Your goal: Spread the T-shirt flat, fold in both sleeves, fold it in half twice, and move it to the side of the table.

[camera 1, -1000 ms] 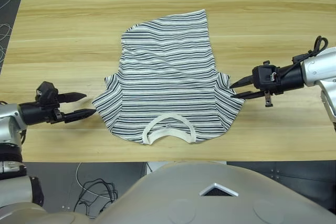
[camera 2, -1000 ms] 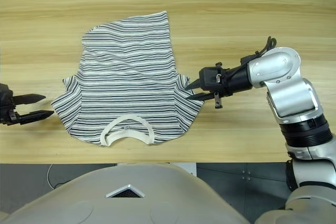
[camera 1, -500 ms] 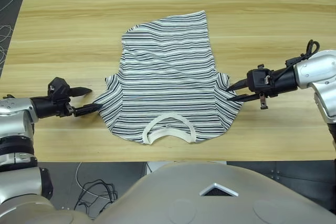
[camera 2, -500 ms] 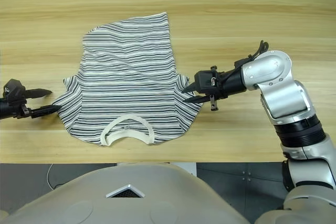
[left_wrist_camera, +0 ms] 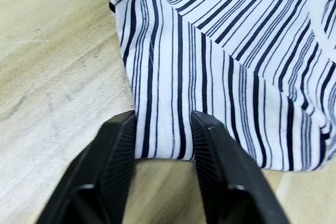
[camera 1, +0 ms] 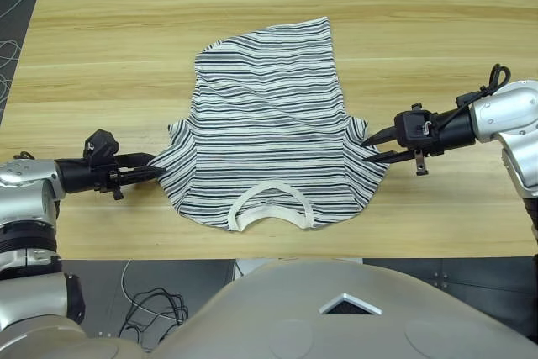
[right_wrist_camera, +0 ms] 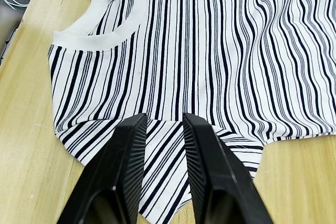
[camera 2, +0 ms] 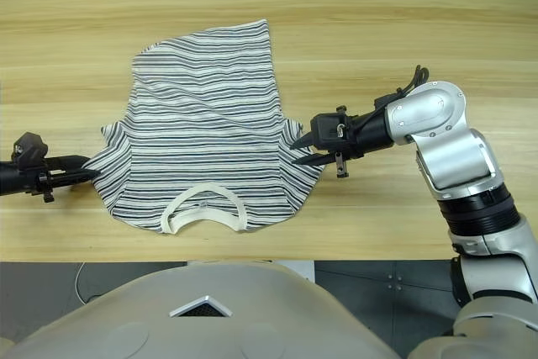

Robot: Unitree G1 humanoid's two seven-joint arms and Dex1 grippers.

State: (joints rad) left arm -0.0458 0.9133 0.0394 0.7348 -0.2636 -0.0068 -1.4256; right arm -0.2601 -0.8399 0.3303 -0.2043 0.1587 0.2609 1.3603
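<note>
On the wooden table [camera 1: 420, 6], striped T-shirt [camera 1: 265, 124], lightly wrinkled, white collar [camera 1: 271, 206] nearest

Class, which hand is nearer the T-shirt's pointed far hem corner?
Right. The right hand is at the sleeve on the hem corner's side; the left hand, at the opposite sleeve.

Both head cameras look forward and steeply down over the near edge of the table [camera 1: 420, 6], the right eye set slightly rightward, and they share the whole T-shirt [camera 1: 269, 115]. Each wrist camera sits close behind the left gripper [left_wrist_camera: 164, 148] or the right gripper [right_wrist_camera: 163, 129], facing opposite side edges of that shirt.
</note>
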